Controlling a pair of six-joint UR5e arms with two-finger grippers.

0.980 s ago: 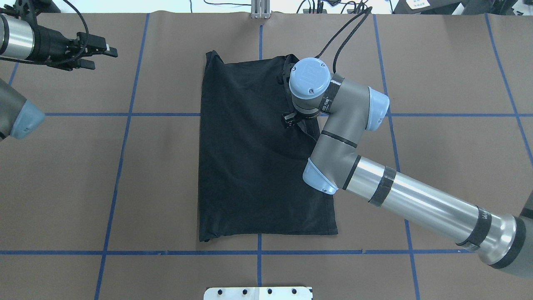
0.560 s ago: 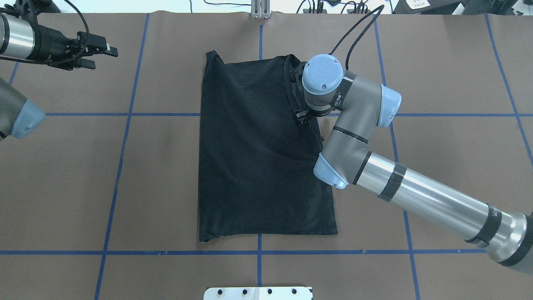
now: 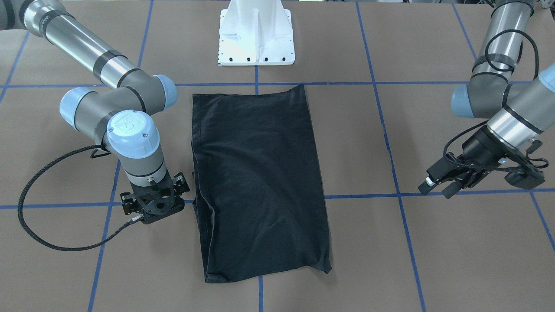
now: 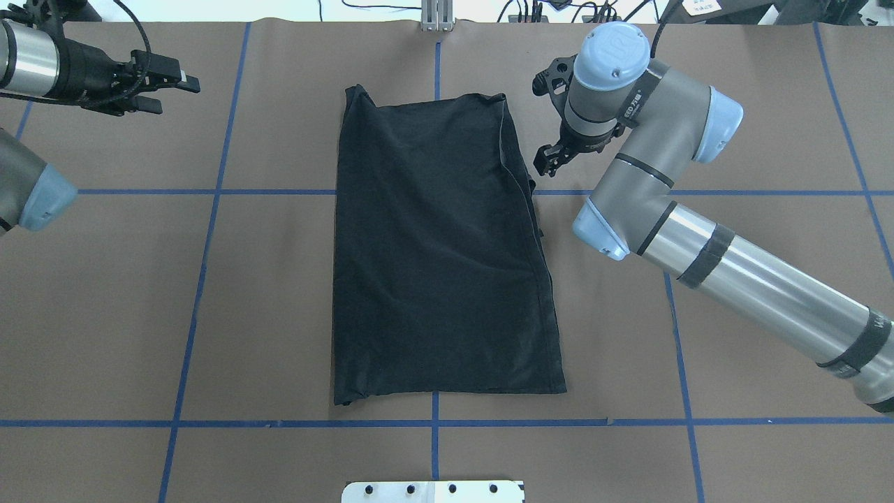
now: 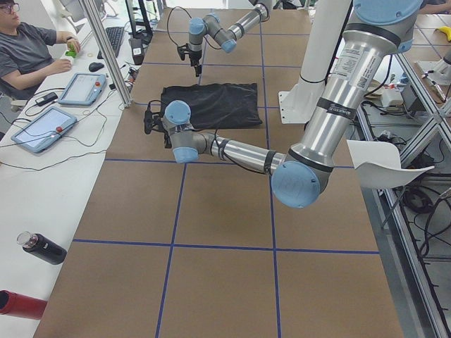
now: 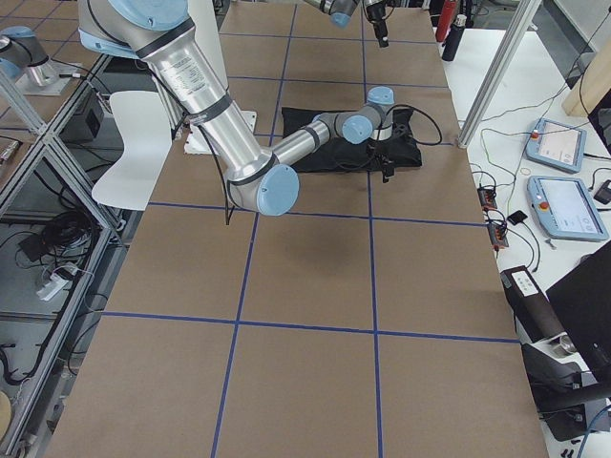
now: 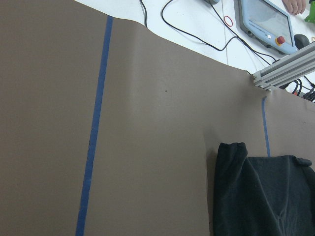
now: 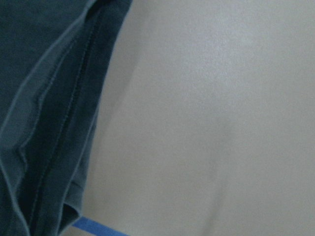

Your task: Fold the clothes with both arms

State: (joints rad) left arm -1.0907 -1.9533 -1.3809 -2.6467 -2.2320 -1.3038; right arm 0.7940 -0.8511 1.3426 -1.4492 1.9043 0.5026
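Note:
The black T-shirt point(image 3: 260, 182) lies flat on the brown table, folded into a long rectangle point(image 4: 440, 244); no logo shows. My right gripper point(image 3: 152, 207) points straight down just off the shirt's long edge, near the far end point(image 4: 550, 155), and holds nothing. Its fingers are open. The right wrist view shows only the shirt's hemmed edge point(image 8: 44, 113) and bare table. My left gripper point(image 4: 171, 94) is open and empty, well clear of the shirt at the far left corner point(image 3: 435, 187). The shirt's corner shows in the left wrist view point(image 7: 261, 196).
The white pedestal base point(image 3: 256, 39) stands at the robot's edge of the table. The right arm's black cable point(image 3: 26, 216) loops over the table beside its wrist. Blue tape lines point(image 4: 209, 192) grid the brown surface. Operator tablets point(image 5: 42, 127) lie beyond the far edge.
The right arm has lifted off the shirt and swung right and toward the far edge, so its wrist is now beside the shirt. The shirt's right edge is still rumpled. The left arm stayed still.

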